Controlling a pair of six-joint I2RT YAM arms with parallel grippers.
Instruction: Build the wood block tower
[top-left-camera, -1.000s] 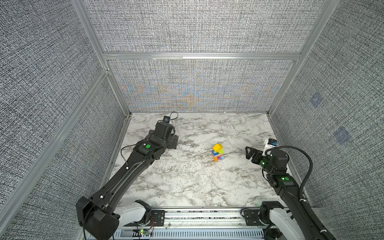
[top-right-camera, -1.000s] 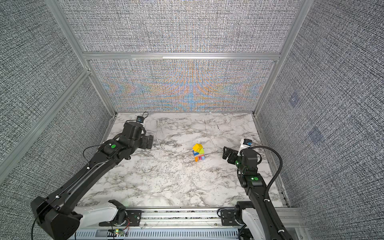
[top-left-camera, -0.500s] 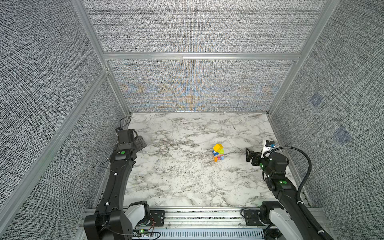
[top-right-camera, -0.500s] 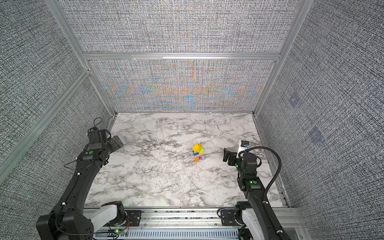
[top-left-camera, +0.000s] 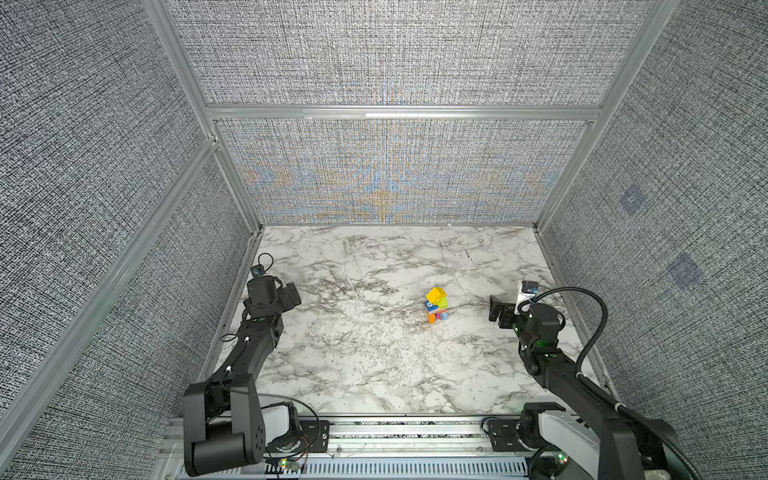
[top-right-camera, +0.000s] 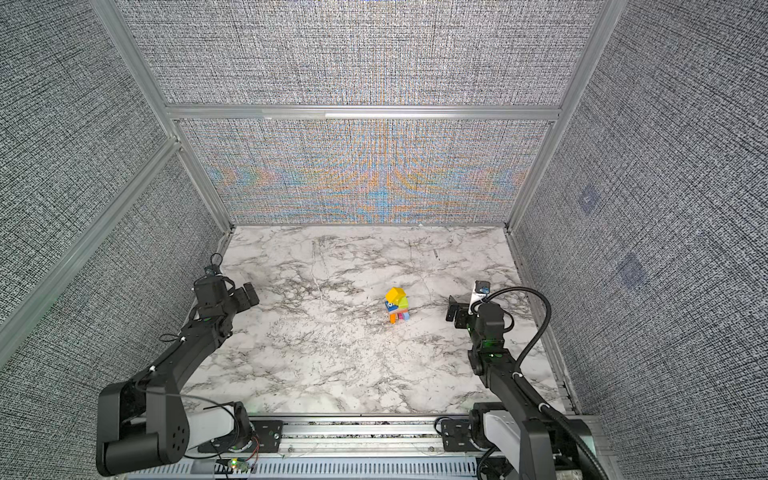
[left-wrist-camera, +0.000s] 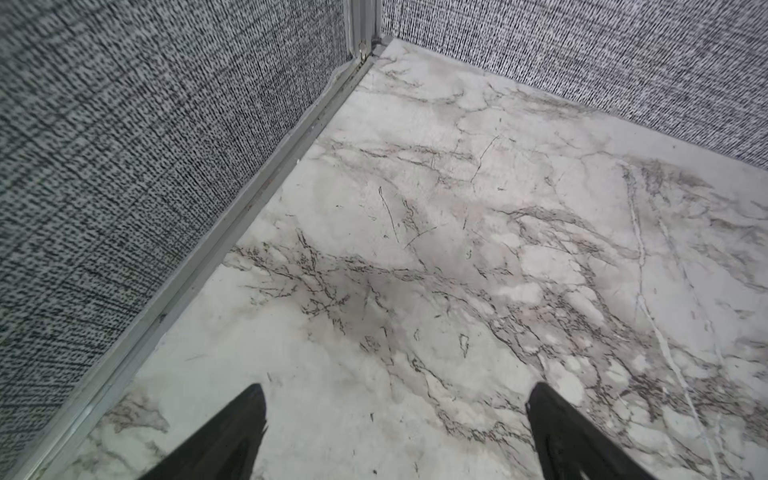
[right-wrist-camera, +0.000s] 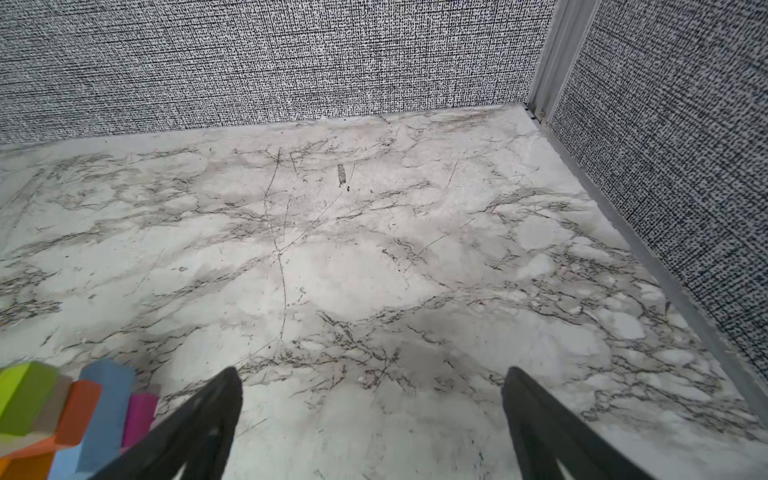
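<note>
The tower (top-left-camera: 436, 305) (top-right-camera: 396, 306) of wood blocks stands right of the table's middle: orange, light blue and magenta pieces low, a blue printed face and lime green above, a yellow block on top. In the right wrist view its green, orange, blue and magenta blocks (right-wrist-camera: 66, 411) show beside one finger. My right gripper (top-left-camera: 497, 308) (top-right-camera: 453, 309) (right-wrist-camera: 371, 376) hovers open and empty to the right of the tower, apart from it. My left gripper (top-left-camera: 292, 296) (top-right-camera: 248, 296) (left-wrist-camera: 395, 392) is open and empty by the left wall, far from the tower.
Grey fabric walls with aluminium posts (top-left-camera: 232, 174) enclose the marble table (top-left-camera: 374, 365) on three sides. A metal rail (top-left-camera: 395, 432) with both arm bases runs along the front edge. The left wrist view faces the far left corner (left-wrist-camera: 365, 45).
The left arm has pulled back from mid-table to the left wall, gripper still open. The right arm has barely moved. The tower is unchanged.
</note>
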